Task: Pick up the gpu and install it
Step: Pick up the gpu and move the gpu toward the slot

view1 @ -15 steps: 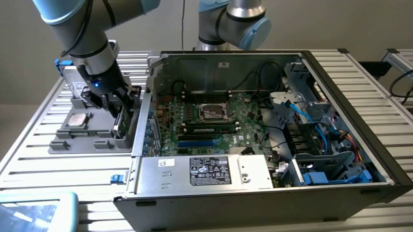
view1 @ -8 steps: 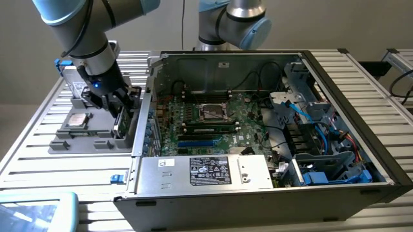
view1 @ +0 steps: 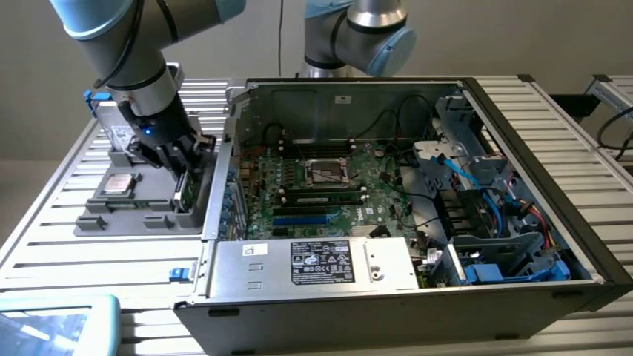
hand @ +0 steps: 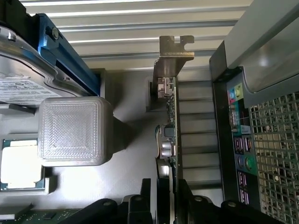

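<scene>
On the exterior view's left, a grey moulded tray (view1: 109, 220) sits on the ribbed metal bench (view1: 55, 256). It holds a square processor (view1: 117, 185) with a shiny lid and a silver hard drive (hand: 21, 84) with a white label. Beside them my claw (view1: 181, 162) reaches down over the gpu (view1: 186, 191), a thin card standing on edge in its tray slot. My black fingers (hand: 145, 200) straddle it, 1 on each side, but I cannot tell whether they are clamped. Its bent silver bracket (hand: 174, 51) juts beyond them. To the right, the open steel case (view1: 594, 256) shows a green motherboard (view1: 327, 185). I judge the pickup is under way; lifting and installing remain.
</scene>
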`<state>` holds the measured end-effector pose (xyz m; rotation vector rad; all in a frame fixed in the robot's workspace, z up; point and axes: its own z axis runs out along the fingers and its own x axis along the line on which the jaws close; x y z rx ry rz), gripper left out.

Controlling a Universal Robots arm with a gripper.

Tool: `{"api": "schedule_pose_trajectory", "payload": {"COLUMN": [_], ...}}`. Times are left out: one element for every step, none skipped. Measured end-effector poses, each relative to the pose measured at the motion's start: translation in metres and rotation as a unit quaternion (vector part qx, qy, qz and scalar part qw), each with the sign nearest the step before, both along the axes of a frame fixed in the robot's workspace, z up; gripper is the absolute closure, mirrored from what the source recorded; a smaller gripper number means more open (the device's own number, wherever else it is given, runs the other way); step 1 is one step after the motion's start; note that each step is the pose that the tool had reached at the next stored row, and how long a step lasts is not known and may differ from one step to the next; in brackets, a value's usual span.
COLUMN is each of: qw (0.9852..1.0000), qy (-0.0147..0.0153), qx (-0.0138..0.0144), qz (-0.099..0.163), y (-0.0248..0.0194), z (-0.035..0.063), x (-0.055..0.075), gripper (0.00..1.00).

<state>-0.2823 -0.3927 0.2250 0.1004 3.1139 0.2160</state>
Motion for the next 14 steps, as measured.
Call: {"api": "schedule_pose_trajectory", "payload": {"qw": [1.0, 1.0, 1.0, 1.0, 1.0, 1.0, 1.0, 1.0, 1.0, 1.0, 1.0, 1.0, 1.0, 1.0], "qy": [0.0007, 0.0014, 0.0016, 0.0016, 0.0016, 0.0016, 0.0016, 0.0015, 0.0015, 0.0012, 0.0012, 0.001, 0.0007, 0.0006], "qx": [-0.0001, 0.0, 0.0, 0.0, 0.0, 0.0, 0.0, 0.0001, 0.0, 0.0002, 0.0, 0.0, 0.0001, 0.0], "qz": [0.0, 0.0, 0.0, 0.0, 0.0, 0.0, 0.0, 0.0, 0.0, 0.0, 0.0, 0.0, 0.0, 0.0], "y": [-0.0001, -0.0002, -0.0002, -0.0003, -0.0003, -0.0003, -0.0003, -0.0003, -0.0004, -0.0004, -0.0004, -0.0004, -0.0004, -0.0004], "z": [0.0, 0.0001, 0.0, 0.0, 0.0, 0.0, 0.0, 0.0, 0.0006, 0.0039, 0.0082, 0.0125, 0.0166, 0.0212], "x": [0.0, 0.0, 0.0, 0.0, 0.0, 0.0, 0.0, 0.0, 0.0, 0.0, 0.0, 0.0, 0.0, 0.0], "gripper": [0.71, 0.71, 0.73, 0.73, 0.73, 0.73, 0.73, 0.73, 0.73, 0.73, 0.73, 0.73, 0.73, 0.73]}}
